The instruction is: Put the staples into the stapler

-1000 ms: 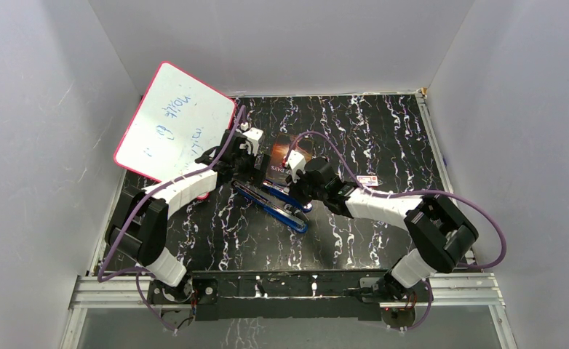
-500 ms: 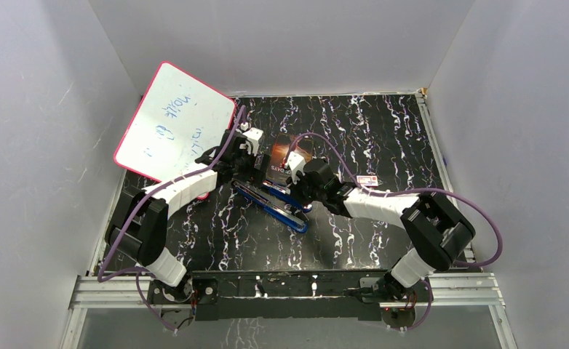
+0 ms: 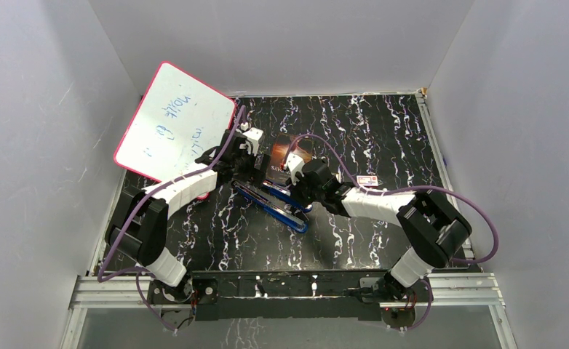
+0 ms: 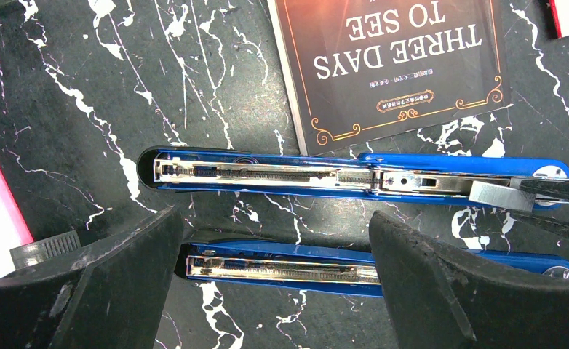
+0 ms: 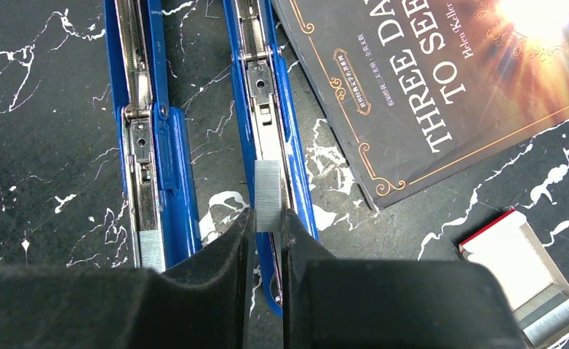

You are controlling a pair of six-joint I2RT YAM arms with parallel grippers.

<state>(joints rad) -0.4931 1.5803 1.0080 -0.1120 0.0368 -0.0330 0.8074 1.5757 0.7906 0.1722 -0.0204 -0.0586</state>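
Two blue staplers with open metal channels lie side by side [image 3: 276, 205]. In the right wrist view one channel [image 5: 145, 145] has a short grey staple strip [image 5: 150, 251] lying at its near end. My right gripper [image 5: 267, 227] is shut on another silvery staple strip [image 5: 268, 195] and holds it over the other channel [image 5: 263, 109]. That strip also shows in the left wrist view [image 4: 500, 195]. My left gripper [image 4: 278, 291] is open and hovers above the nearer blue stapler [image 4: 281, 267], its fingers [image 4: 85, 291] apart from it.
A dark book [image 3: 281, 154] lies just behind the staplers, also in the wrist views [image 4: 398, 58] [image 5: 449, 73]. A small red-and-white box [image 5: 514, 258] with more strips sits to the right [image 3: 367, 179]. A pink-edged whiteboard [image 3: 172, 123] leans at the back left.
The right arm has shifted slightly left, bringing the held strip a little closer along the stapler. The left arm has not visibly moved.
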